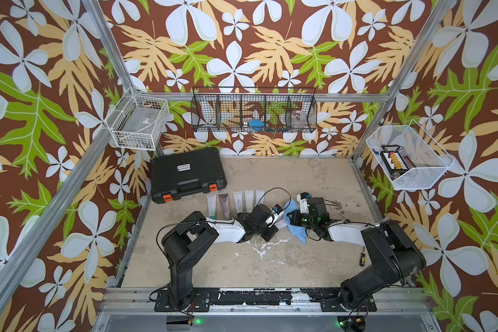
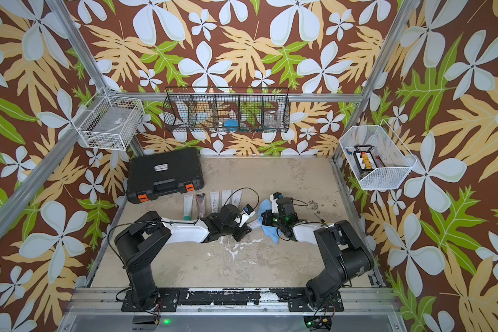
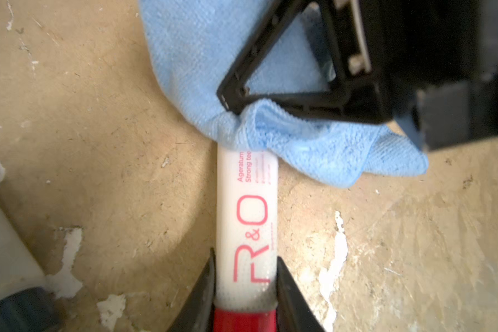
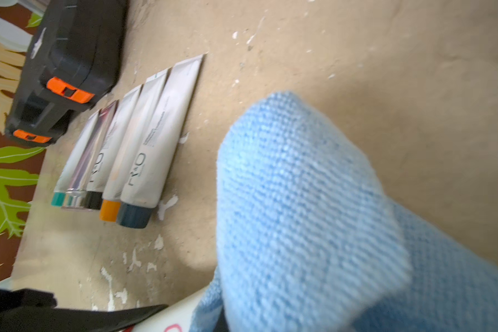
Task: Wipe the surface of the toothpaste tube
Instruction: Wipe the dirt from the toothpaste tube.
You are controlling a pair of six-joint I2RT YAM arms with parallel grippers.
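A white toothpaste tube (image 3: 247, 218) with red "R&O" lettering and a red cap lies low over the table. My left gripper (image 3: 245, 260) is shut on it just above the cap, one black finger on each side. A blue cloth (image 3: 202, 57) drapes over the tube's far end, and my right gripper (image 3: 233, 109) is shut on a fold of it. In both top views the two grippers meet at mid-table, with the tube (image 1: 281, 225) between them and the cloth (image 1: 297, 231) beside it. In the right wrist view the cloth (image 4: 299, 215) hides the jaws, and only a strip of tube (image 4: 179, 316) shows.
Several other tubes (image 1: 233, 201) lie side by side behind the left arm, next to a black tool case (image 1: 187, 172) with orange latches. A screwdriver (image 1: 362, 258) lies by the right arm's base. Wire baskets (image 1: 253, 110) hang on the walls.
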